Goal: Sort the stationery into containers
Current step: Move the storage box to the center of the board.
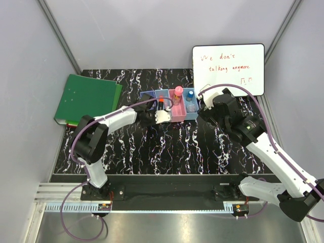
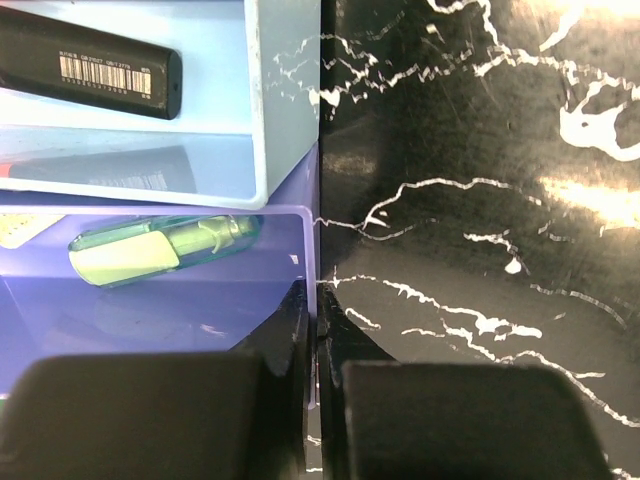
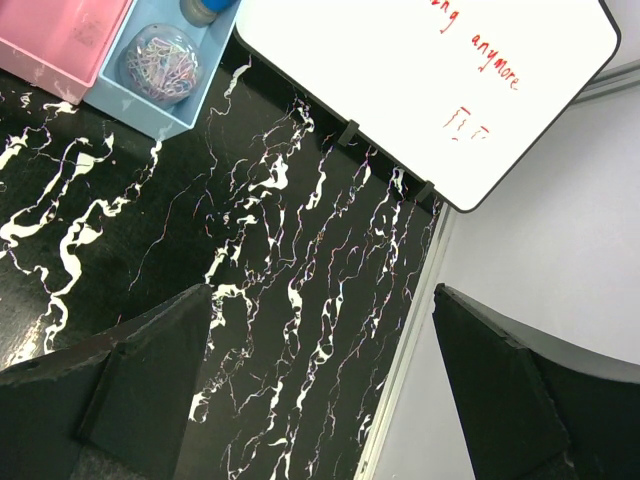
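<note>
Left fingers [image 2: 150, 420], bottom of the wrist view: clenched, seemingly pinching the near wall of the blue bin [image 2: 230, 310]. Green highlighter [image 2: 160, 248] lies flat inside, just beyond the tips, left of centre. Black marker [image 2: 90, 65] lies in the next bin, upper left. Likely nudging the row: drag slow and level, no lifting, or contents tip. Right fingers [image 3: 130, 400] spread wide, empty, over bare bench [image 3: 250, 280]. Clear jar [image 3: 160, 65] sits upper left, well apart.

Green binder [image 1: 86, 98] lies far-left, whiteboard [image 1: 228, 68] far-right, on marbled table [image 1: 177, 147].
</note>
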Tool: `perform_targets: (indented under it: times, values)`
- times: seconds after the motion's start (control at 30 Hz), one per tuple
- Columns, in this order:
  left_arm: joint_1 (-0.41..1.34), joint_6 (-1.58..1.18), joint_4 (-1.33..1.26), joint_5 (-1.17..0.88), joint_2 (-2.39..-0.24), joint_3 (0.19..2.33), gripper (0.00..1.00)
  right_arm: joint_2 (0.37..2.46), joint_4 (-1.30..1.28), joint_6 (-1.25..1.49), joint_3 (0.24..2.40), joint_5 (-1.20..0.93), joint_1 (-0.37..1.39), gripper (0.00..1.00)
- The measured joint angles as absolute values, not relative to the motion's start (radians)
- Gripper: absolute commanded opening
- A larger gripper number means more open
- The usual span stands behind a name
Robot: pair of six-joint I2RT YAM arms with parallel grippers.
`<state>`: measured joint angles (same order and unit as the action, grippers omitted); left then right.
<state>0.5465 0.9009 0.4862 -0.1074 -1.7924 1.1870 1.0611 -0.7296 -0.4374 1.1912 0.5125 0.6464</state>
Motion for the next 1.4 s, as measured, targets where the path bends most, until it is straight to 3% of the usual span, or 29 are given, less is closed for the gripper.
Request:
perform_targets:
  times: [0.33, 0.47, 1.4]
  values:
    - [0.524, 0.998, 0.551, -0.147, -1.790, 1.197, 0.07, 1.061, -0.730, -0.437, 1.191, 0.513, 0.646, 1.00]
    - [0.522, 1.025, 0.571, -0.160, -1.789, 1.199, 0.16, 1.061, -0.730, -0.437, 1.191, 0.513, 0.646, 1.00]
    - [0.499, 1.127, 0.632, -0.201, -1.689, 1.084, 0.17, 1.061, -0.730, -0.430, 1.202, 0.511, 0.646, 1.00]
